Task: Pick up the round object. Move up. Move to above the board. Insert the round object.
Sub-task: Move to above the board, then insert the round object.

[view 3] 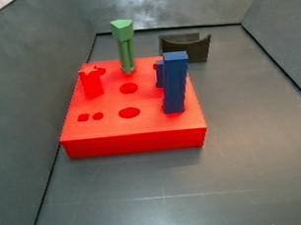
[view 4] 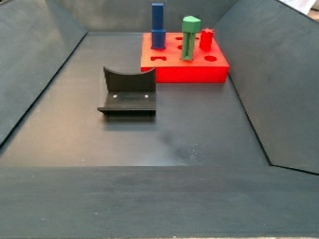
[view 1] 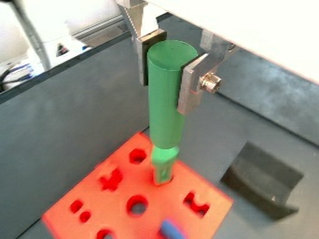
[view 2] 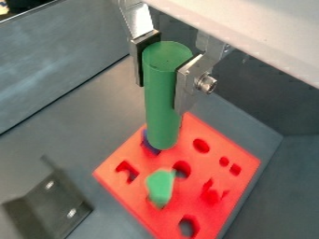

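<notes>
Clamped between two flat silver fingers point(view 1: 191, 89) with dark pads: the round object point(view 1: 165, 112), a smooth, plain green cylinder of even thickness, upright in both wrist views point(view 2: 162, 103). Closed the end effector point(view 1: 171, 70) to the cylinder's width, gripping near its round top and poised above the board point(view 1: 88, 201). Held the cylinder's lower end well above the slab's top, not yet in a hole.

Counted on the matt dark grey bench point(view 3: 251, 175):
- One board point(view 3: 129, 136), a thick, square red slab pierced with round and small holes.
- One green peg point(view 3: 124, 47), thin, with a wider angular head, upright in the board.
- One blue block point(view 3: 174, 81), square in section and upright on the board.
- One short red piece point(view 3: 92, 82), standing on the slab.
- One fixture point(view 4: 127, 91), a dark bracket with a curved back on a base plate, set apart from the board.

Caught also in the wrist views: the peg's head point(view 2: 159, 185), the blue block's top point(view 1: 169, 229) and the fixture point(view 1: 264, 177).
</notes>
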Robot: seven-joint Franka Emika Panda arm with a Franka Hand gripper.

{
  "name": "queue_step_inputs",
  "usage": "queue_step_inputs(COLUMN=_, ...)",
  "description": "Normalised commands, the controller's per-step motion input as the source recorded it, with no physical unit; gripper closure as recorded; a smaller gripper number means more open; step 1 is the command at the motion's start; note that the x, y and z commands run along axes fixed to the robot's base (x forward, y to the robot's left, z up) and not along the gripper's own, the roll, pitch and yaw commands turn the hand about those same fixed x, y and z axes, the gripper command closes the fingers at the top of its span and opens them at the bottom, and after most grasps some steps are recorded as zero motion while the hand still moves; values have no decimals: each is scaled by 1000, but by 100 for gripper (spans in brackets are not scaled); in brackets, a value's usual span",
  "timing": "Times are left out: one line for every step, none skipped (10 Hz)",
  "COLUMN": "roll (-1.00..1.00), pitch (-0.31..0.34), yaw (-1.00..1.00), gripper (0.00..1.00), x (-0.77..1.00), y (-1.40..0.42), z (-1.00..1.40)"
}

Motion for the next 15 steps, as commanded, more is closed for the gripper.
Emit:
queue_step_inputs(roll=0, pitch=79, yaw=8, gripper=100, x=171, y=-1000, z=27)
queue_step_inputs(roll=-1, pitch=88, yaw=7, gripper=100, x=192, y=-1000, z=34)
queue_step_inputs(roll=11, pitch=102, yaw=4, gripper=100, x=151, y=-623, z=32)
queue_step_inputs(roll=15, pitch=107, yaw=7, gripper=100, x=124, y=-451, z=31)
queue_step_inputs(roll=22, pitch=101, yaw=10, gripper=100, x=84, y=-232, z=33)
queue_step_inputs(roll=17, pitch=0, yaw=0, gripper=100, x=-114, y=17, z=-120)
queue_step_inputs(roll=0, pitch=164, yaw=0, gripper=100, x=323, y=69, z=-923)
queue_step_inputs(roll=16, pitch=0, yaw=-271, gripper=100, x=303, y=129, z=-1000)
queue_step_inputs(roll=14, pitch=0, yaw=-254, gripper=100, x=317, y=137, z=-1000)
queue_step_inputs(roll=6, pitch=0, yaw=-269, gripper=100, x=17, y=220, z=-1000)
queue_step_inputs(roll=0, pitch=0, yaw=-157, gripper=100, x=-349, y=400, z=-1000)
queue_step_inputs(roll=0, pitch=-43, yaw=-129, gripper=100, x=-829, y=474, z=-1000)
queue_step_inputs(roll=-1, pitch=-69, yaw=0, gripper=100, x=-374, y=394, z=-1000)
queue_step_inputs(roll=-77, pitch=-161, yaw=-126, gripper=100, x=-49, y=120, z=-903)
queue_step_inputs(roll=-70, pitch=-190, yaw=-174, gripper=100, x=-26, y=86, z=-846)
